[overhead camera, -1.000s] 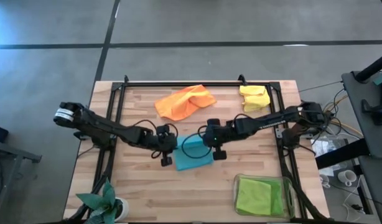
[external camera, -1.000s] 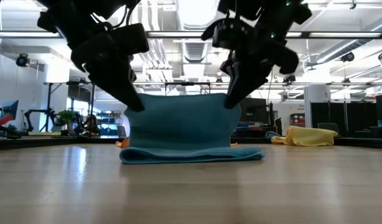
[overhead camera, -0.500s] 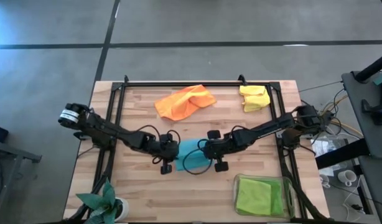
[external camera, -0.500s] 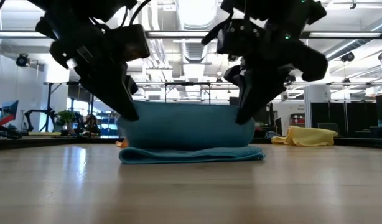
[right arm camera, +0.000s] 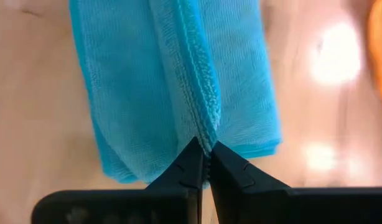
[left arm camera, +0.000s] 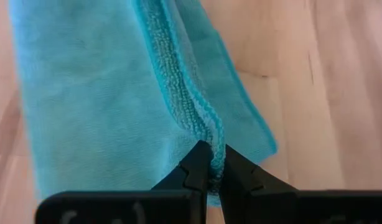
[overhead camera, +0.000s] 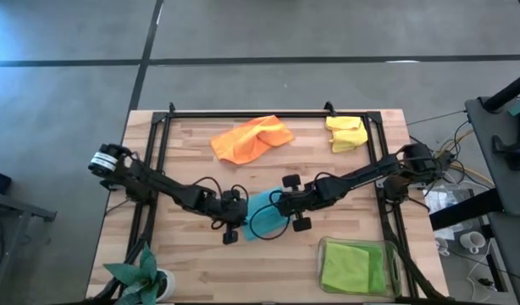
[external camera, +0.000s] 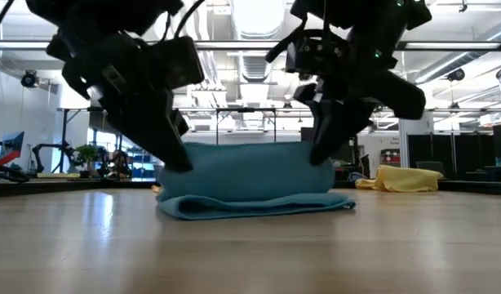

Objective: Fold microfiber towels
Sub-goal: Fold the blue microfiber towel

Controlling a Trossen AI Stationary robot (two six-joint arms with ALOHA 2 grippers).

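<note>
Both my left gripper [overhead camera: 232, 222] and right gripper [overhead camera: 287, 206] pinch the blue towel's [overhead camera: 262, 213] doubled edges, lifted above the desk [overhead camera: 192, 271] at mid-frame.

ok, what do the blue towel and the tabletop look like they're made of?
Blue towel: soft knit microfibre by the look, matte, with a fine looped pile and a stitched ribbed hem visible in both wrist views. Tabletop: light wood planks, probably butcher block, with grain and seams showing; a smooth, slightly glossy finish reflects the lights.
</note>
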